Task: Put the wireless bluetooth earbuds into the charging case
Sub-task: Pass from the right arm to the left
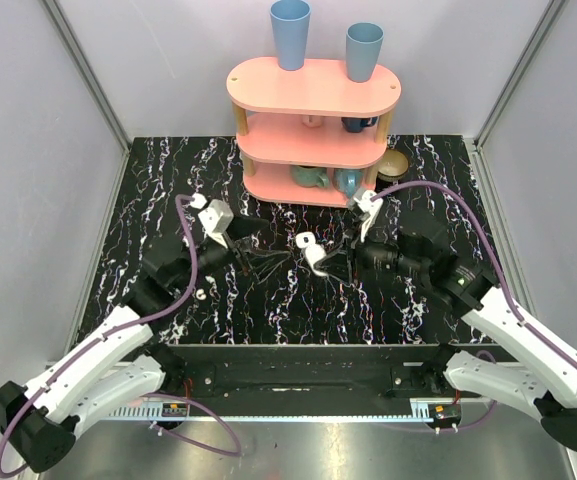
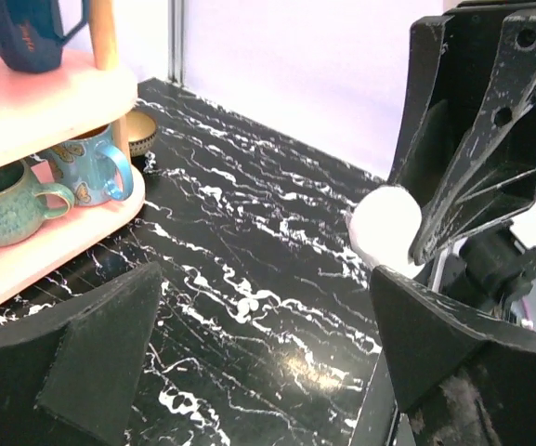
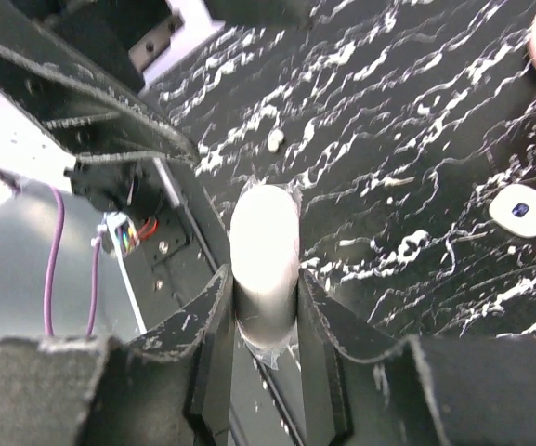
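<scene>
The white glossy charging case (image 3: 266,223) sits upright between the pads of my right gripper (image 3: 263,274), which is shut on it above the table's middle (image 1: 316,260). In the left wrist view the case (image 2: 384,228) shows as a white blob pinched by the right gripper's black fingers (image 2: 463,167). My left gripper (image 2: 263,279) stands open just left of the case, with nothing between its fingers, only marble below (image 1: 265,262). A small white piece with a dark spot (image 3: 523,209), possibly an earbud, lies on the table. Another small white piece (image 1: 200,295) lies by the left forearm.
A pink three-tier shelf (image 1: 313,88) stands at the back with two blue cups (image 1: 290,35) on top and mugs (image 2: 91,167) on its lower tiers. A small wooden bowl (image 1: 395,163) sits right of the shelf. Grey walls enclose the black marble table (image 1: 438,310).
</scene>
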Robot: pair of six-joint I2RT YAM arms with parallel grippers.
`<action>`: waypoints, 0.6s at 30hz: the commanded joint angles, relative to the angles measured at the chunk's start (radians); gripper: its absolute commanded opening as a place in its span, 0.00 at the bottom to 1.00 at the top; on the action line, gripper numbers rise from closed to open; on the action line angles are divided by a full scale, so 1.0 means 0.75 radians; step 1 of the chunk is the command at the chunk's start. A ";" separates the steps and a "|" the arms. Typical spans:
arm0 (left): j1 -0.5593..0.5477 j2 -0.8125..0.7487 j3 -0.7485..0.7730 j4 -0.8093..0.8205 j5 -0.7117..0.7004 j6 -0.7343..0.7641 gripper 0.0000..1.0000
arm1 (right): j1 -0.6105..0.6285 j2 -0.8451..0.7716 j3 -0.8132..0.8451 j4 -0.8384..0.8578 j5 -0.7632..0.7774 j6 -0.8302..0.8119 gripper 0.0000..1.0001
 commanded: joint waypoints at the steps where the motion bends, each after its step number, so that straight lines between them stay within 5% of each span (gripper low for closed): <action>1: 0.005 -0.068 -0.135 0.507 -0.156 -0.284 0.99 | 0.000 -0.105 -0.105 0.455 0.194 0.240 0.00; 5: 0.003 -0.053 -0.280 0.816 -0.139 -0.445 0.99 | -0.002 -0.185 -0.244 0.825 0.317 0.389 0.00; 11: -0.032 0.081 -0.323 1.224 -0.064 -0.549 0.99 | -0.002 -0.204 -0.346 1.066 0.337 0.545 0.00; 18: -0.059 0.231 -0.348 1.548 -0.041 -0.650 0.99 | -0.002 -0.175 -0.322 1.051 0.203 0.541 0.00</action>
